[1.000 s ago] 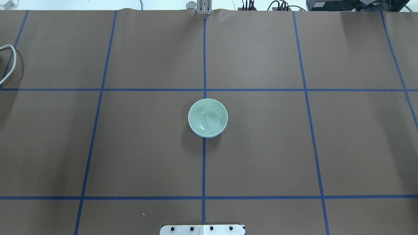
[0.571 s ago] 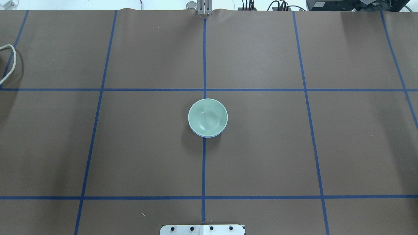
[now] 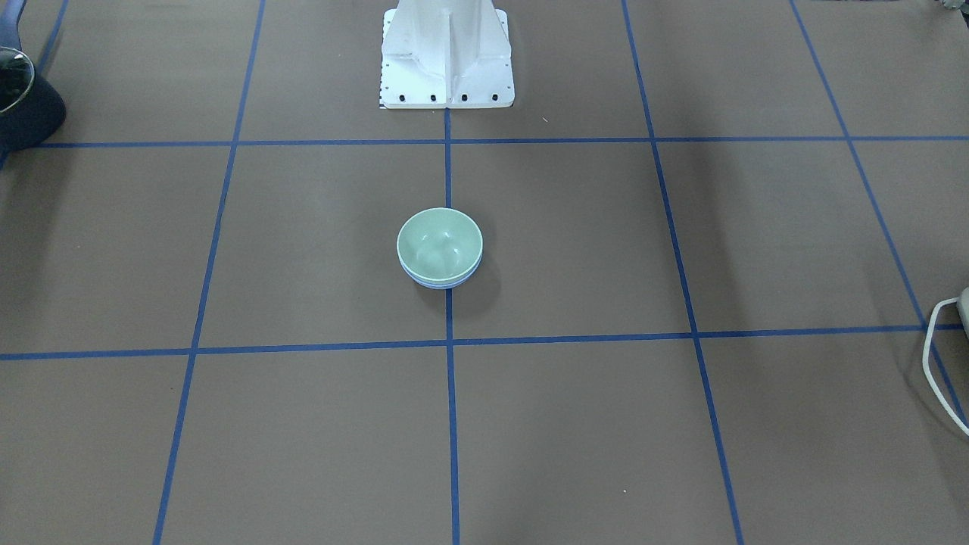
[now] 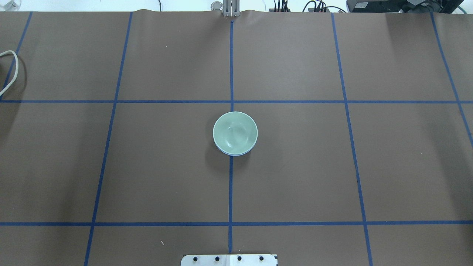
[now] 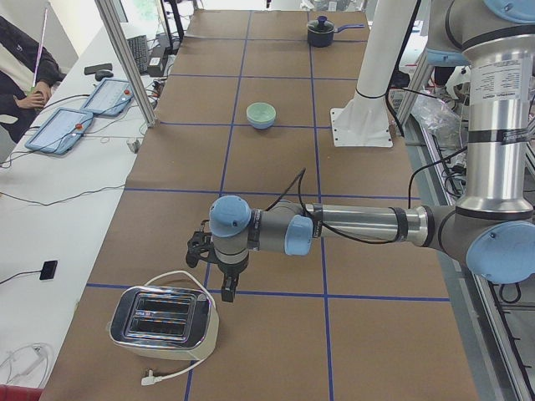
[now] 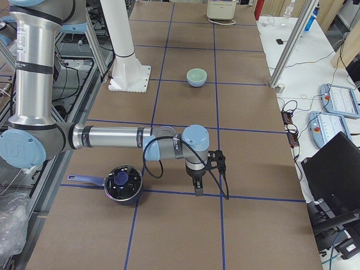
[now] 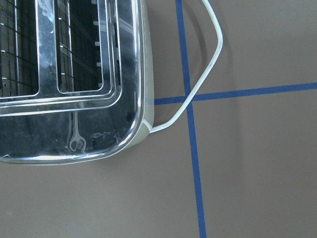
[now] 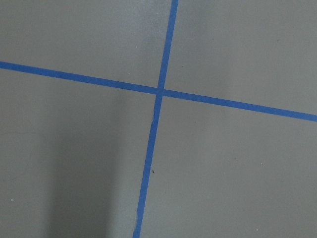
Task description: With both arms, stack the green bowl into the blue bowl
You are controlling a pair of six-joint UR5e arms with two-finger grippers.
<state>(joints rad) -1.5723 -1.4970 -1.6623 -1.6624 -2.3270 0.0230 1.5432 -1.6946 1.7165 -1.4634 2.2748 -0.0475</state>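
Looks like we're basically done here. The green bowl [image 4: 235,132] sits nested inside the blue bowl [image 4: 232,154], with only a thin blue sliver peeking out under the green rim. The pair stands upright on the centre tape line [image 4: 230,184], mid-table, in front of the pedestal [image 3: 447,53]. Nothing touches it.

Both arms are well away from the stack. Our left gripper [image 5: 226,292] hangs high near the toaster [image 5: 163,317] at one end of the table [image 4: 332,166]. Our right gripper [image 6: 197,190] hangs near the pot [image 6: 122,184] at the other end. Neither shows in the overhead or front views. The wrist cams catch only toaster, cord [image 7: 213,64] and bare brown surface, no fingers. Both claws look open, but we can't tell how far. From the side views neither seems to carry anything.

Our read: the stacking is finished, and there's nothing left except maybe sending the arms home.
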